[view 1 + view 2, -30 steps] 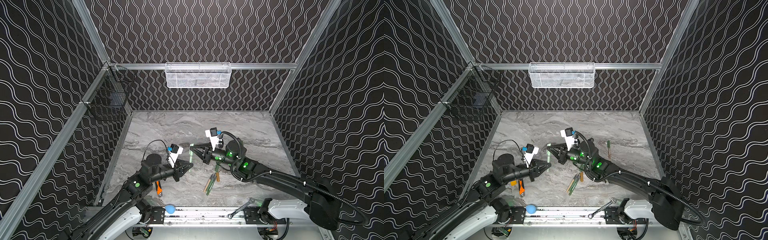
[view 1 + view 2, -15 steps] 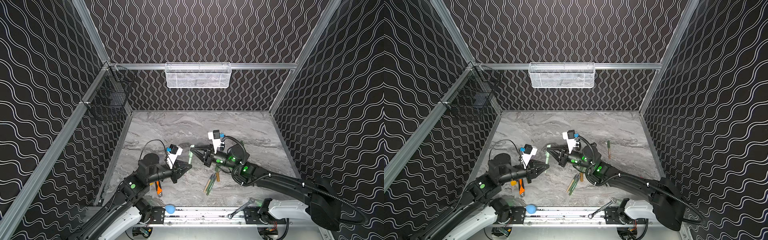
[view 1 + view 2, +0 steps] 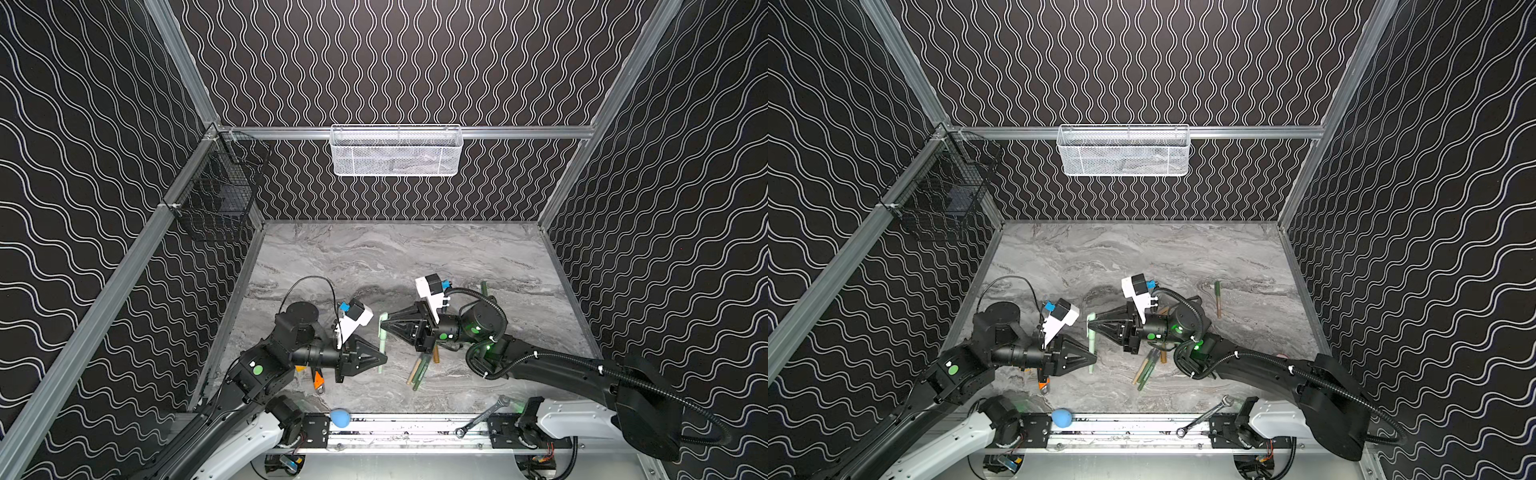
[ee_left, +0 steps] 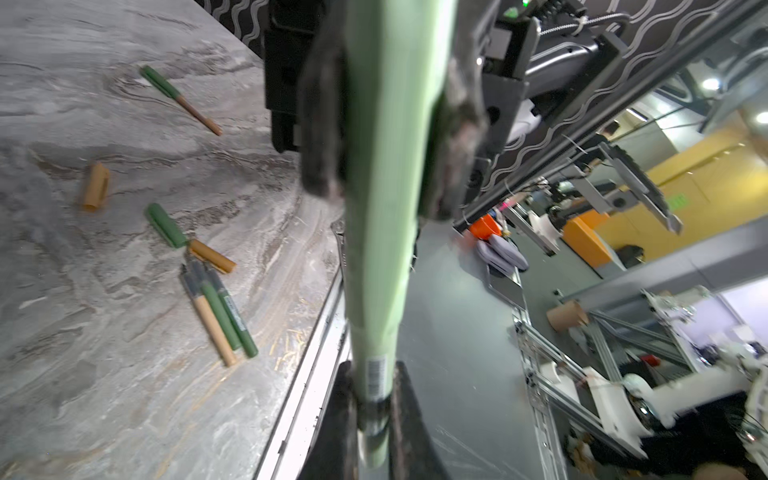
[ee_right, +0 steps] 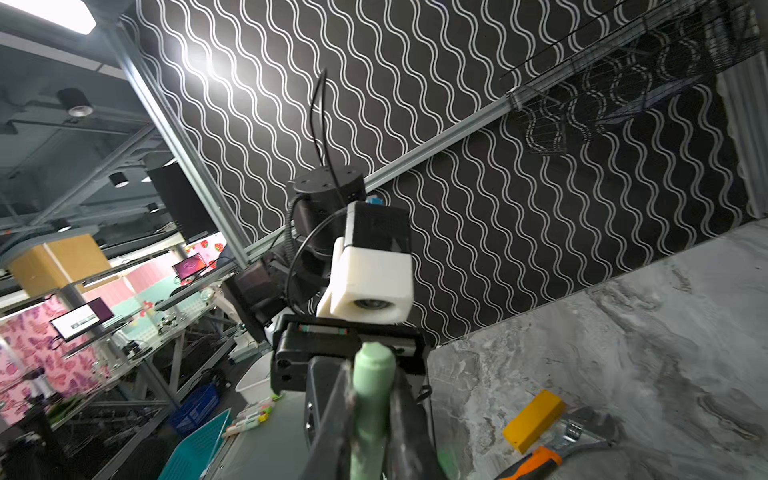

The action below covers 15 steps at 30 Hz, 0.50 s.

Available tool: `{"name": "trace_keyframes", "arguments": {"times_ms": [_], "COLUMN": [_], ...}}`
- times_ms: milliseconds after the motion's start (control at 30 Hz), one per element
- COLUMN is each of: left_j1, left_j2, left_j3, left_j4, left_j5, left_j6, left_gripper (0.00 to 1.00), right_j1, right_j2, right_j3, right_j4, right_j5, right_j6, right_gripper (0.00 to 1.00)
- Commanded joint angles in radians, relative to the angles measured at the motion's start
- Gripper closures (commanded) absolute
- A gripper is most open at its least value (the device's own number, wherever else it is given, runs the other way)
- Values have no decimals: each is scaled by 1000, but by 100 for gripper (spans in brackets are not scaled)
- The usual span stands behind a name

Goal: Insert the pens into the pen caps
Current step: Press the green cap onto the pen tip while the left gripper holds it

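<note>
A pale green pen (image 3: 381,347) hangs above the table between my two grippers in both top views. My left gripper (image 3: 383,362) is shut on its narrow body (image 4: 374,374), near the barcode. My right gripper (image 3: 383,322) is shut on the wider pale green cap (image 4: 386,166), whose end (image 5: 372,361) shows between its fingers. The body runs into the cap. Three loose pens (image 4: 222,320) lie together on the table, with a green cap (image 4: 166,226) and two tan caps (image 4: 212,257) (image 4: 95,187) nearby. A tan pen wearing a green cap (image 3: 1217,299) lies further right.
An orange-handled adjustable wrench lies under my left gripper, with a yellow block (image 5: 534,419) beside it. A wrench (image 3: 482,417) and a blue ball (image 3: 340,417) sit on the front rail. A white basket (image 3: 395,151) and a black wire basket (image 3: 220,199) hang on the walls.
Both grippers have shifted toward the front edge together, keeping the pale green pen and cap between them.
</note>
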Motion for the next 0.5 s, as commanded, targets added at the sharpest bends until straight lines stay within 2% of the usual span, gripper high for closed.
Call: {"name": "trace_keyframes", "arguments": {"times_ms": [0,233,300,333,400,433,467], "left_j1": [2,4,3,3,4,2,3], "left_j2": [-7,-11,-13,-16,-33,-43,-56], "left_j3": [19,3,2,-2,-12,-14,-12], "left_j4": [836,756,728,708,668,629,590], "left_j5": [113,3,-18,-37,-81,-117,-143], "left_j6": [-26,-1,-3,-1,-1,0,0], "left_gripper": [100,98,78,64,35,15,2], "right_j1": [9,14,14,12,10,8,1], "right_j2": [5,-41,-56,-66,-85,-101,-115], "right_j3": [-16,29,42,51,74,91,105], "right_j4": [-283,-483,-514,-534,-578,-619,-659], "right_j5": [-117,100,156,184,245,294,343], "right_j6": [-62,-62,-48,-39,-33,-34,-33], "right_gripper": [100,100,100,100,100,100,100]}}
